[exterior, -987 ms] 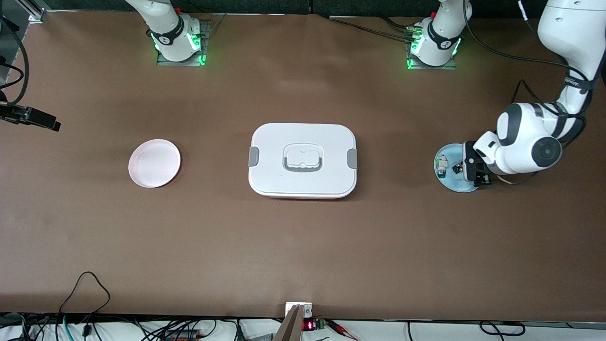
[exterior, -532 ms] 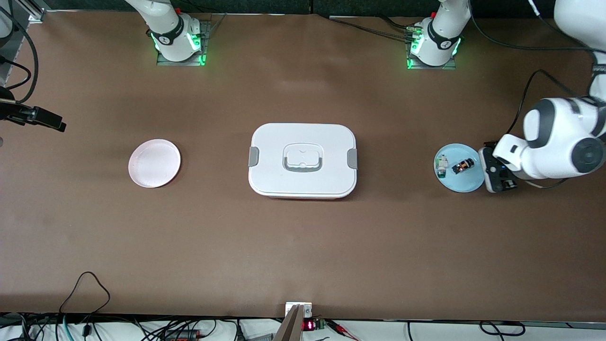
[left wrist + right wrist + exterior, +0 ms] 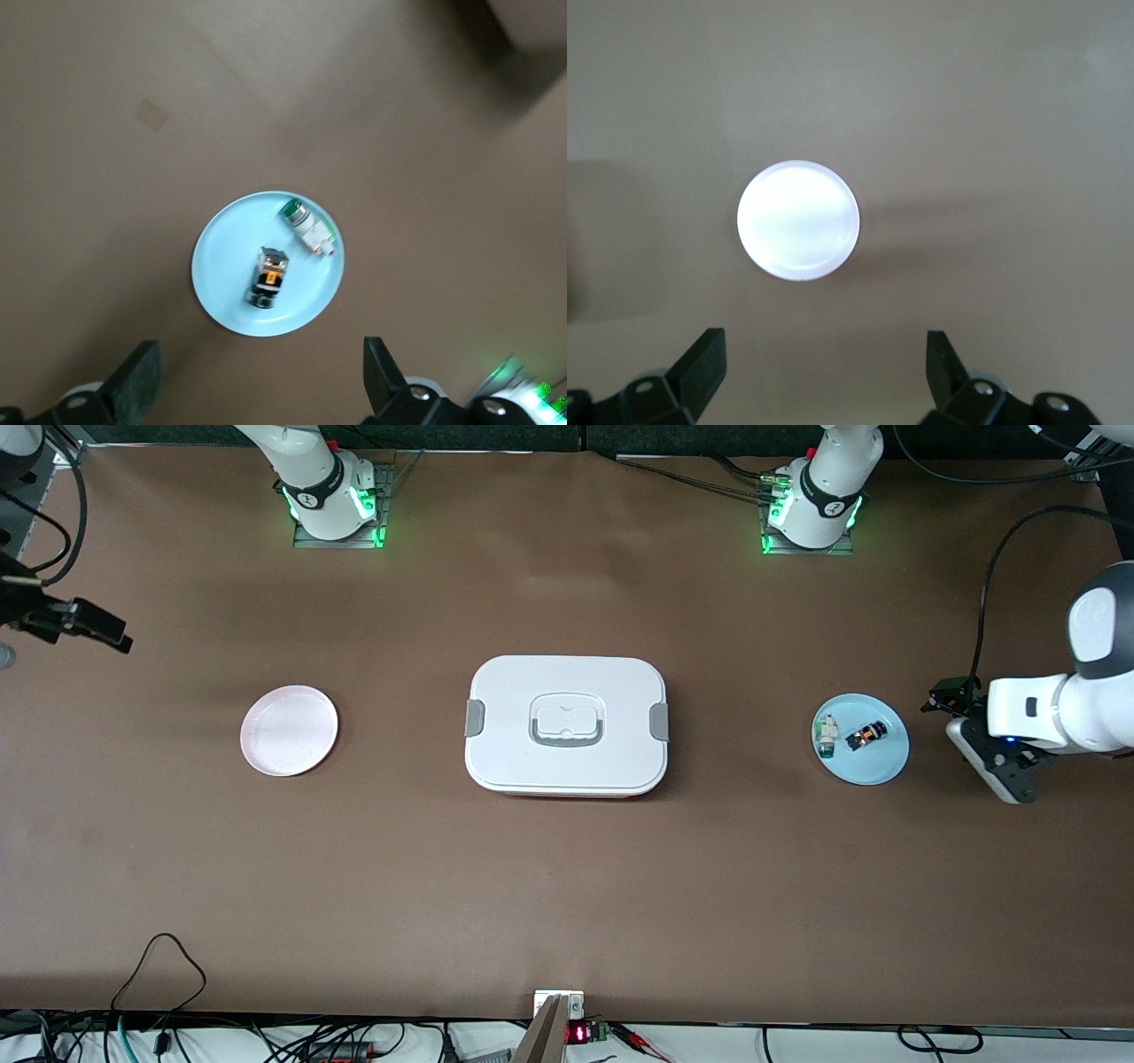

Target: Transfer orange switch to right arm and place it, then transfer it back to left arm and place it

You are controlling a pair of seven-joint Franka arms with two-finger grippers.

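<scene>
At the far left edge of the front view, a little above the middle, the right gripper (image 3: 89,627) hangs above the table's right-arm end, well apart from everything on the table. Its wrist view shows both black fingers (image 3: 700,363) spread wide with nothing between them, looking down on the pink plate (image 3: 798,220).

Left of centre in the front view the pink plate (image 3: 289,730) lies flat on the brown table (image 3: 567,886). Nothing rests on it.

In the middle of the frame sits the box (image 3: 566,724), white with its lid on, grey clips at both short ends and a grey handle recessed in the top. It stands between the two plates and touches neither.

Right of centre lies the blue plate (image 3: 861,739). On it the orange switch (image 3: 866,735) rests on its side, with the white-and-green part (image 3: 827,735) just beside it, toward the box. In the left wrist view the orange switch (image 3: 268,280) and the white-and-green part (image 3: 308,228) lie close together but apart, both inside the rim of the blue plate (image 3: 221,292).

At the right edge, about mid-height, the left gripper (image 3: 997,757) hovers over bare table just past the blue plate's rim, toward the left arm's end. Its fingers (image 3: 137,382) stand wide apart and hold nothing.
</scene>
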